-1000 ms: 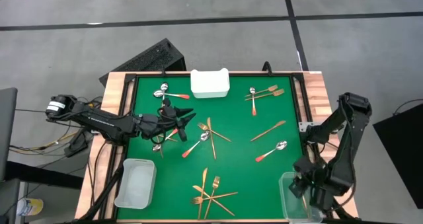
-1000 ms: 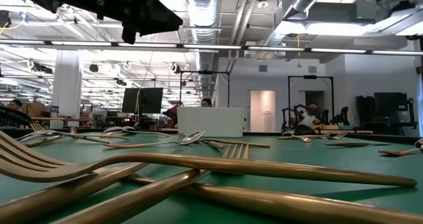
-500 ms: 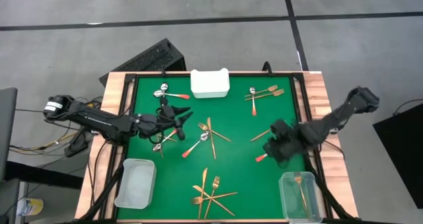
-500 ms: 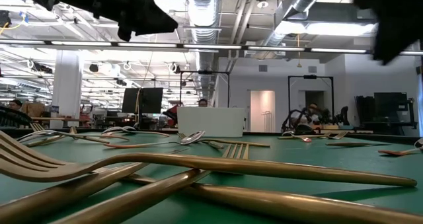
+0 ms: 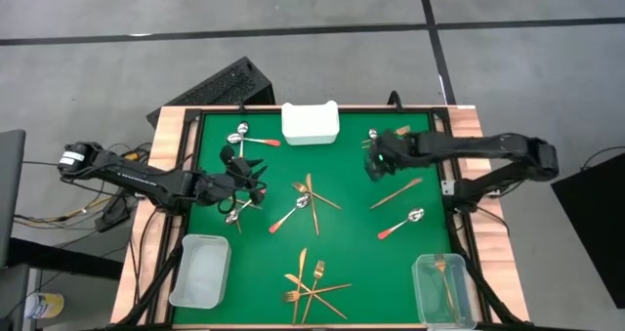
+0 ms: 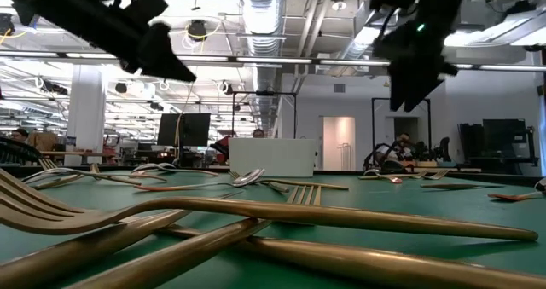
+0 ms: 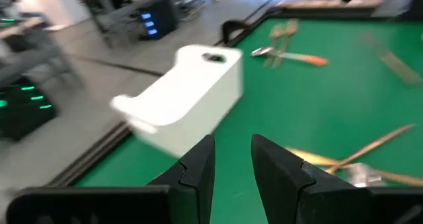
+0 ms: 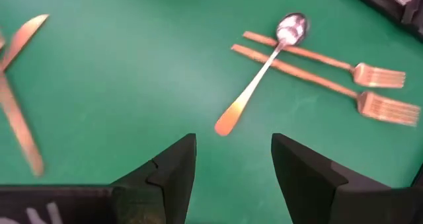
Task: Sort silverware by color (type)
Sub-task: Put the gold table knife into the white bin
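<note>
green table strewn with silverware; both arms' fingers spread, holding nothing

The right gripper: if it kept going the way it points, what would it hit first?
Likely the red-handled silver spoon lying across two copper forks. The right gripper, open and empty, points at its handle tip; depth is uncertain.
</note>
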Robot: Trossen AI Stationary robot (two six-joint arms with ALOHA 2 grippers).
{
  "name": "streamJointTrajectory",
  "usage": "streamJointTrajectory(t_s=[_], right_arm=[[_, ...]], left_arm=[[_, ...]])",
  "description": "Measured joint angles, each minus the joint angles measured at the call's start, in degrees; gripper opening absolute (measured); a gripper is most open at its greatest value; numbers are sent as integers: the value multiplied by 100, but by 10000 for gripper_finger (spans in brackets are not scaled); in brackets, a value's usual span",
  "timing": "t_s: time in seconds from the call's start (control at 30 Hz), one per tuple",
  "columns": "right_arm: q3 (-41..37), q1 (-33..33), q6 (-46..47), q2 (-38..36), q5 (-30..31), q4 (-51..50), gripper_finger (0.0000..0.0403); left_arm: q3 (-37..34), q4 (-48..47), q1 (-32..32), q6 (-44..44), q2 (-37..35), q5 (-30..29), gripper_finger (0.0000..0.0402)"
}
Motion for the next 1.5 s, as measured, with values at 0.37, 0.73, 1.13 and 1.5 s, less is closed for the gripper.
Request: streamJointTrajectory(t_s=[0.37,0.73,1.13,1.5], right_arm=[[0,-1562,-991,1124,-655,895,218],[0,-1148,-1764,1568,-1909,2502,218],[7,4,-2430,2038,-1949,3693,218],[11,-653,-976,1990,-362,1695,177]], left_arm=[[0,-206,222,40,-4,-293,88],[0,-270,459,-487,-4,-83,88],[2,-325,487,-766,-2,153,88],[2,-357,518,-897,-2,206,88]])
